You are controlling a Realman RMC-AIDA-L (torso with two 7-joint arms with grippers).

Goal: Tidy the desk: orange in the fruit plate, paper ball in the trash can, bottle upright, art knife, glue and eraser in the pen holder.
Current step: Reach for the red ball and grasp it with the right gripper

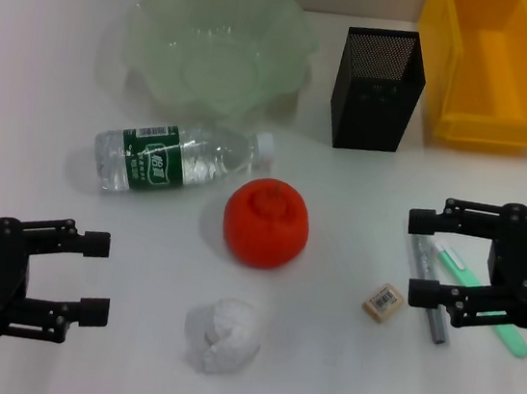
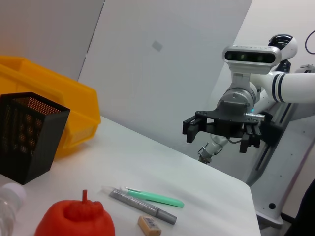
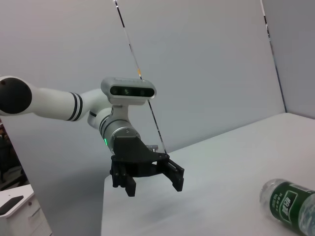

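Note:
The red-orange orange (image 1: 266, 223) sits mid-table, with the white paper ball (image 1: 223, 334) in front of it. The bottle (image 1: 176, 158) lies on its side before the pale green fruit plate (image 1: 173, 0). The black mesh pen holder (image 1: 377, 90) and the yellow trash can (image 1: 502, 68) stand at the back right. A tan eraser (image 1: 384, 302), a grey glue pen (image 1: 435, 325) and a mint-green art knife (image 1: 509, 338) lie at the right. My right gripper (image 1: 419, 256) hovers open over the pen and knife. My left gripper (image 1: 95, 278) is open at the front left, holding nothing.
In the left wrist view the right gripper (image 2: 219, 135) hangs above the table's far edge, beyond the knife (image 2: 157, 198) and eraser (image 2: 149, 225). The right wrist view shows the left gripper (image 3: 147, 179) near the table edge and the bottle (image 3: 290, 206).

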